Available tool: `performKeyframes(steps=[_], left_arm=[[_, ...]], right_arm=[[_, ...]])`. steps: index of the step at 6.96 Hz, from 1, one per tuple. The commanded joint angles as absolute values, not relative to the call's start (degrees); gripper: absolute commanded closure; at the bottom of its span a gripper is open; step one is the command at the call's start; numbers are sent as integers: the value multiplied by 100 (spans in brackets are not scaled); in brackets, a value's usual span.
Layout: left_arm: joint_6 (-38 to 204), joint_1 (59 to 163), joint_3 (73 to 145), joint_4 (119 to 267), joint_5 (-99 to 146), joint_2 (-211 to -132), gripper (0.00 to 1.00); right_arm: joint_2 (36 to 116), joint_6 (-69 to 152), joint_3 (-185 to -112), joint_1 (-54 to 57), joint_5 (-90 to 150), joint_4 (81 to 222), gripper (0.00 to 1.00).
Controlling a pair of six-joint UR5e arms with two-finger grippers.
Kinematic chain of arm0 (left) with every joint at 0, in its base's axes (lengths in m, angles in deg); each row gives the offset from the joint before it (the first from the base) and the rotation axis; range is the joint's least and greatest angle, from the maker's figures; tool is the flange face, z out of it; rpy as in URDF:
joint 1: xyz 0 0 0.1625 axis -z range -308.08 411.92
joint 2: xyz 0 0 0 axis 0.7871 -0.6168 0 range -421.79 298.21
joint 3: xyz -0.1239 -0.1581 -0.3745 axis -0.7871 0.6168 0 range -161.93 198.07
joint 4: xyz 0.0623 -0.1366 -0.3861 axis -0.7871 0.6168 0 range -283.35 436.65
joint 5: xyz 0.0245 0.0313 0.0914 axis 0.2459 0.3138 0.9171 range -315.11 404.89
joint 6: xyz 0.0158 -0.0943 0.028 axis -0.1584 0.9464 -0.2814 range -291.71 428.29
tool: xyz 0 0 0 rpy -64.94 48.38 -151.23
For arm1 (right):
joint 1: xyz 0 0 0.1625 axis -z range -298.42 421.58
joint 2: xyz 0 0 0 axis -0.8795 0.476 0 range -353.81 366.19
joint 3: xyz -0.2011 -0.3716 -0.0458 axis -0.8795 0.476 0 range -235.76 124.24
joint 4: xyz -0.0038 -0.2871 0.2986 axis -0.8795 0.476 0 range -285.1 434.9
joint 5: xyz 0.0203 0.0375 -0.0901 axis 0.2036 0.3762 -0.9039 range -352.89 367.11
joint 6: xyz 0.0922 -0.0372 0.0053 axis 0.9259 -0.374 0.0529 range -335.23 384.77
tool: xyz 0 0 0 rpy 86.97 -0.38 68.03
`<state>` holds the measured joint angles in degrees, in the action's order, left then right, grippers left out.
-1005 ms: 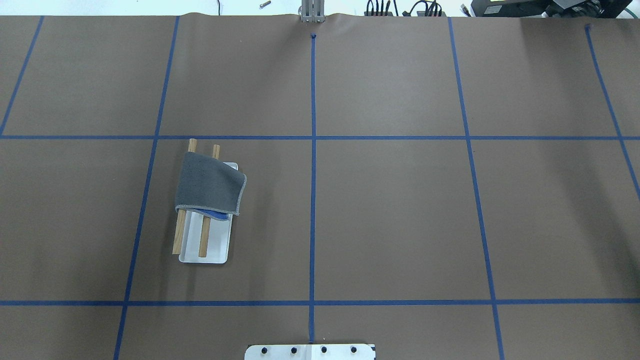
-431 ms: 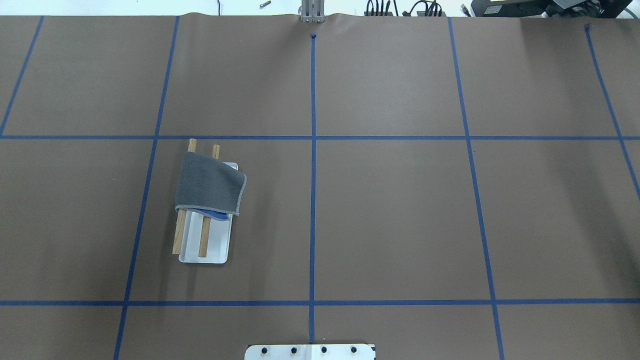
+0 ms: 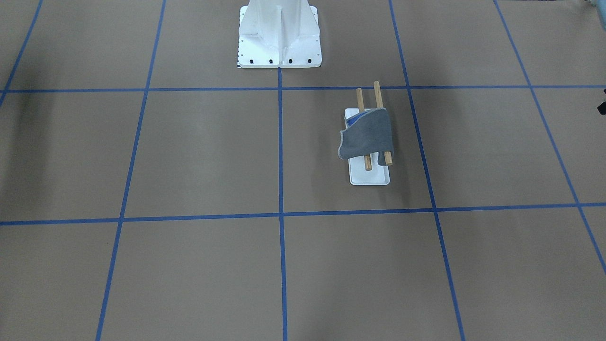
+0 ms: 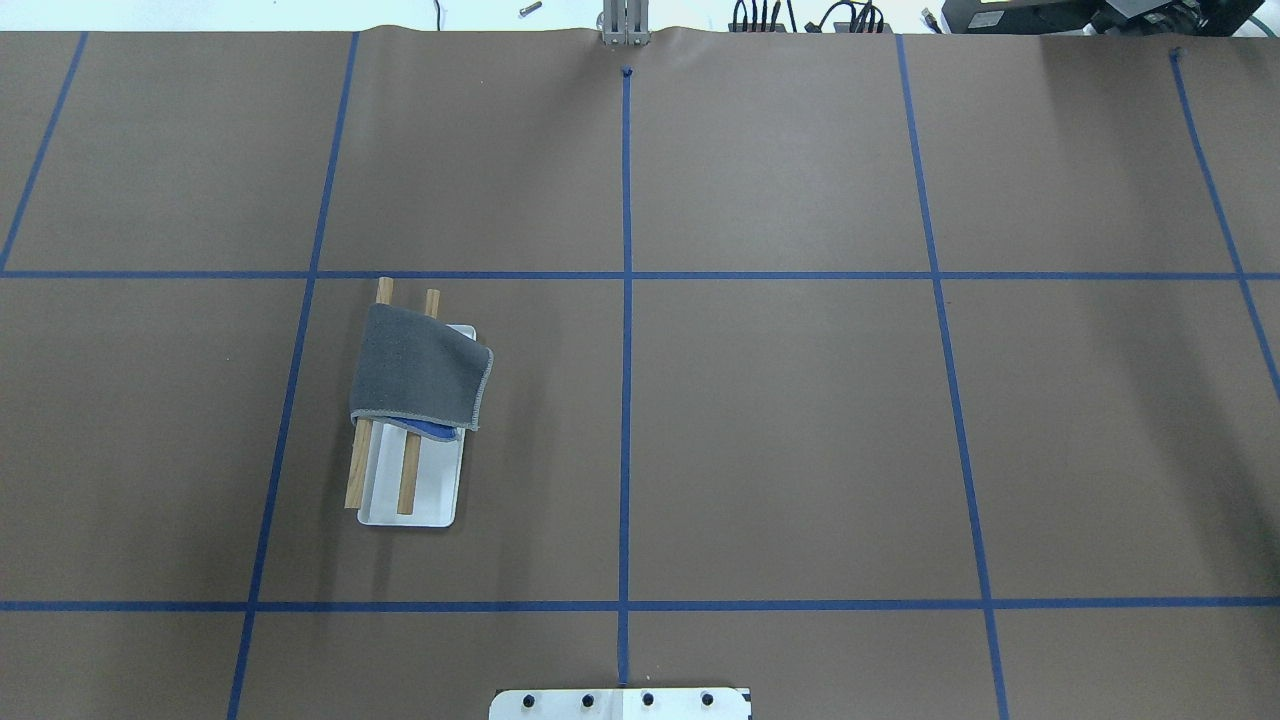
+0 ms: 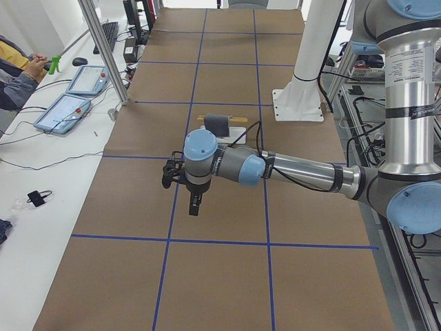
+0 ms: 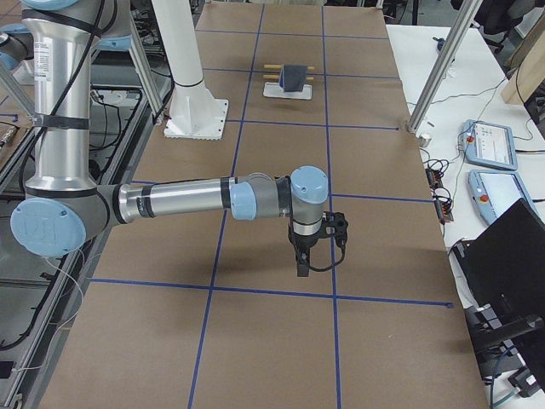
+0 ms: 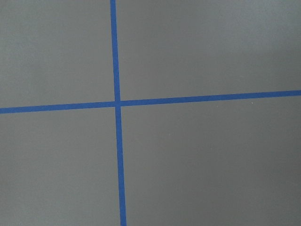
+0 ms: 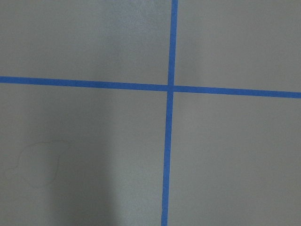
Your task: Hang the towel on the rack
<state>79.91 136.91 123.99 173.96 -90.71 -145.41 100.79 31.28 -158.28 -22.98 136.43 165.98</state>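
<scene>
The grey towel (image 4: 420, 378) hangs draped over both wooden dowels of the rack (image 4: 415, 492), with a bit of its blue reverse showing at the near hem. Both show in the front view too, the towel (image 3: 367, 135) on the rack (image 3: 369, 176). My left gripper (image 5: 195, 204) shows only in the left side view, high above the table and well away from the rack. My right gripper (image 6: 302, 261) shows only in the right side view, far from the rack (image 6: 285, 90). I cannot tell whether either is open or shut. Both wrist views show only brown table and blue tape.
The large white bolted pedestal (image 3: 279, 33) stands at the robot's side of the table. Blue tape lines divide the brown table cover. Operators' tablets (image 5: 69, 110) and cables lie on the white bench beyond the table's far edge.
</scene>
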Motion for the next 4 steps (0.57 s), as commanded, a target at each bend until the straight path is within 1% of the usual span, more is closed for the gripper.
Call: performKeyframes(steps=[1, 4], left_arm=[[7989, 13691, 12398, 17412, -9073, -14572, 2], [7998, 13700, 12407, 17394, -9125, -14589, 2]], right_arm=[[10067, 3128, -15833, -2297, 13648, 16595, 0], [10041, 3145, -15833, -2262, 13648, 16595, 0]])
